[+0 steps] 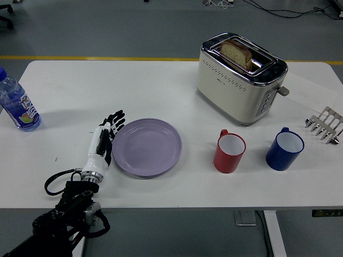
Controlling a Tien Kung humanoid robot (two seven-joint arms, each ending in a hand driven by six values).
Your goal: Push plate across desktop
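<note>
Resting flat-ish on the white table [64,96], the left hand [105,137] has its fingers straight and spread apart, edge-on against the left rim of the purple plate [147,146]. It isn't gripping anything, just touching the plate's side with the fingers [116,121] pointing away from the robot and a bit to the right. The white back of the hand and wrist run down toward the lower left corner, where the black arm and a loop of cable hang off the near edge of the table.

The plate itself sits left of the table's middle, closer to the near edge than the far one. It looks bare, nothing on it, and it's lying flat.

Other stuff around: a red mug [229,152] sits to the right of the plate with a clear gap between them, and a blue mug [284,149] is further right, also apart from the red one. Behind those two there's a cream and chrome toaster [239,79] with a slice of bread [236,52] sticking up out of one slot. Over at the right edge there's a small metal rack [324,125], and a sheet of paper [311,91] lies behind it. A water bottle [17,104] with a blue cap stands near the left edge, well away from the hand and plate.
</note>
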